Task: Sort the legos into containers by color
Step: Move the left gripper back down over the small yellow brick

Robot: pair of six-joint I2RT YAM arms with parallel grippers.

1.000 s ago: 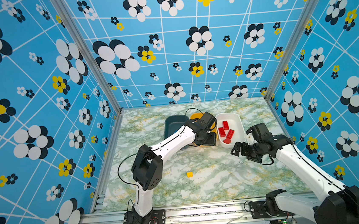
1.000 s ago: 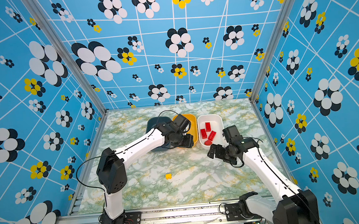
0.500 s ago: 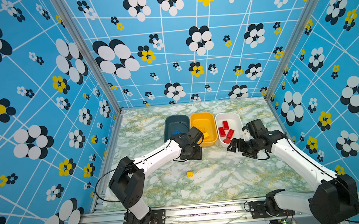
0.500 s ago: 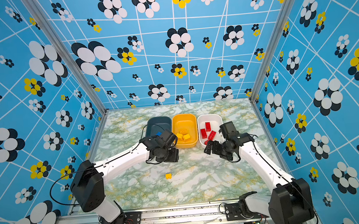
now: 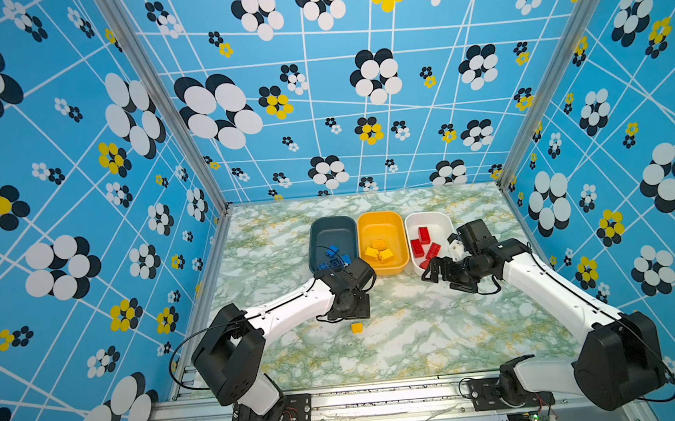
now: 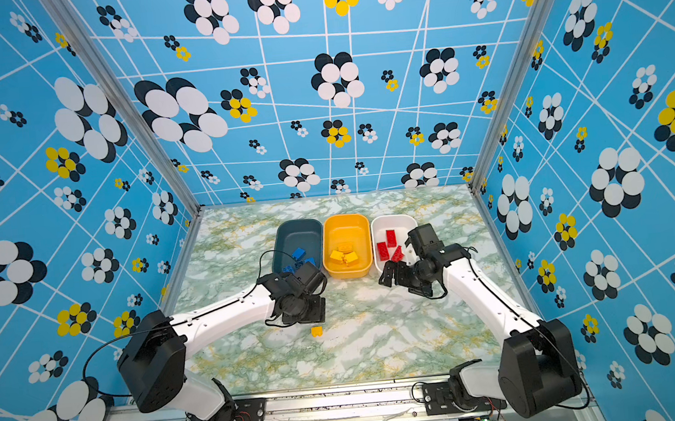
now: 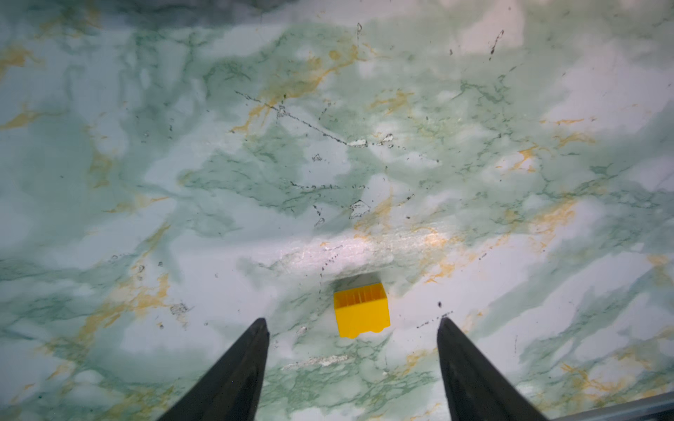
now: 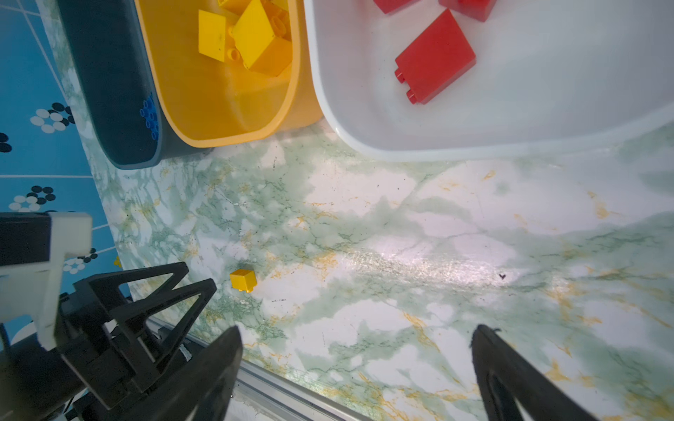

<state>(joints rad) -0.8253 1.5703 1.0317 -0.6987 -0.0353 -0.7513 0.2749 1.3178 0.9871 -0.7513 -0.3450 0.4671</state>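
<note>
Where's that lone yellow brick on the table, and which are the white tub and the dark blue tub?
Loose yellow brick (image 7: 361, 317): left wrist view, its plain side face.
White tub (image 5: 439, 227): in a top view, bare patch of inside floor.
Dark teal tub (image 5: 331, 233): in a top view, bare patch of inside floor.

Left tub (image 5: 331, 229), middle tub (image 5: 381, 224), right tub (image 5: 437, 220) abreast; bricks (image 5: 424, 235) in each. Loose brick (image 5: 356, 327) on table (image 5: 422, 337), before them.

1 yellow lego (image 7: 361, 310) lies tipped on marble (image 7: 219, 145); other legos (image 5: 379, 253) sorted in teal tub (image 5: 331, 228), yellow tub (image 5: 379, 226), white tub (image 5: 432, 220).
</note>
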